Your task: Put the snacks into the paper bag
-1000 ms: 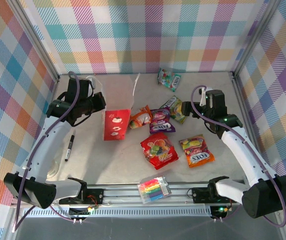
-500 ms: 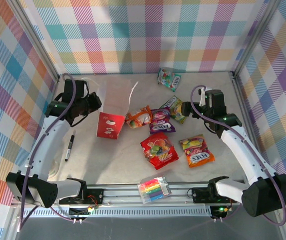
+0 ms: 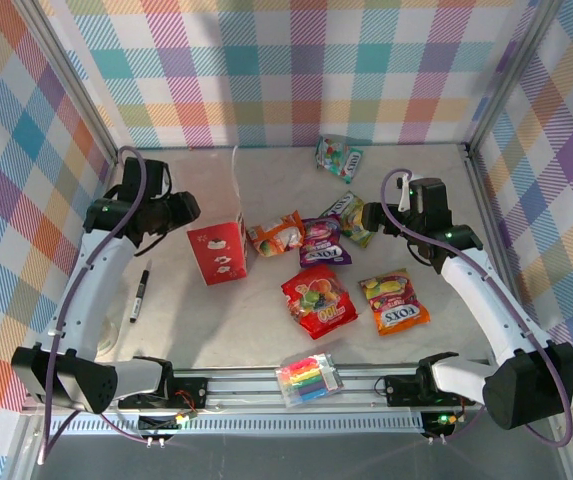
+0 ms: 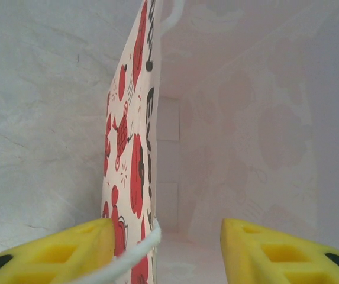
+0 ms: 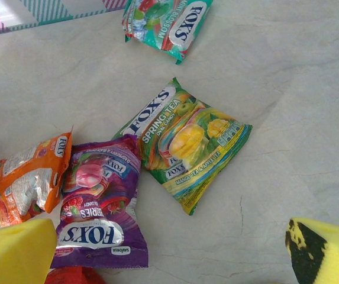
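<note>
Your paper bag (image 3: 218, 250) has slid left with the left gripper (image 4: 168, 234), jaws wide astride its wall; right gripper (image 5: 170, 242), wide, overlooks the "FOX'S SPRING TEA" pouch (image 5: 184, 142).

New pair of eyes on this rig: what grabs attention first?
The strawberry-print paper bag left of centre, with the left tool straddling one wall, one finger inside its mouth. Right of it lie the purple pouch, the red pouch and, apart near the back wall, the teal pouch. The right tool hangs open by the yellow-green pouch.
</note>
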Available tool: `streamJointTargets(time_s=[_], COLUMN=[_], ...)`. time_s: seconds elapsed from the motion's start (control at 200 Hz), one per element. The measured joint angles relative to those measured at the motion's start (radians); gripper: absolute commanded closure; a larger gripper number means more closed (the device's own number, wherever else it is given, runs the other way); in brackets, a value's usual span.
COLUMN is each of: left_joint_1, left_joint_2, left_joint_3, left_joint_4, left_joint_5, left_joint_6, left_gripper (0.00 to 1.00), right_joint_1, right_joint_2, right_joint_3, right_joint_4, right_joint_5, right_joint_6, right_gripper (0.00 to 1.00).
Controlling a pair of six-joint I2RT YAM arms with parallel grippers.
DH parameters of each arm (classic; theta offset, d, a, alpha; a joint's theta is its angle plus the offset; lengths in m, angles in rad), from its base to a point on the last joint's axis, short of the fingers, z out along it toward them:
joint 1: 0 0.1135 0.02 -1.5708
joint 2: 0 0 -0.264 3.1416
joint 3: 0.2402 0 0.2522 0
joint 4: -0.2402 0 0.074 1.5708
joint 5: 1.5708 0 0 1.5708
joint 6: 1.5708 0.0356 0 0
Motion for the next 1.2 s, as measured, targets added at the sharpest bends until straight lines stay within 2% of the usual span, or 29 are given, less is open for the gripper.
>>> streamJointTargets(time_s=[0.12,0.43,0.62,0.865,1.08,1.2], left_joint_1=[0.006,0.026,0.089,0.174,0.176,0.176], left_joint_2=[0.005,-0.002,-0.022,-0.030,0.022,0.064], left_joint_3=[0.046,0.114,0.166,0.158,0.125,0.126], left_joint_4=[-0.037,-0.131,-0.158,-0.098,0.008,0.015], left_joint_5=[-0.015,-0.012,-0.008,0.100,0.232,0.240], left_joint_6=[0.028,0.084,0.104,0.117,0.122,0.122], left_gripper=[0.34,0.30,0.31,0.31,0.31,0.31], right_joint_1=[0.000,0.000,0.000,0.000,0.000,0.000], right_joint_2=[0.000,0.008,0.009,0.010,0.019,0.023], right_joint_3=[0.000,0.000,0.002,0.006,0.007,0.008], right_joint_4=[0.000,0.000,0.000,0.000,-0.001,-0.003], right_joint_5=[0.000,-0.008,-0.008,-0.008,-0.008,-0.008], right_joint_6=[0.003,0.014,0.021,0.021,0.021,0.021], right_gripper=[0.01,0.01,0.01,0.01,0.01,0.01])
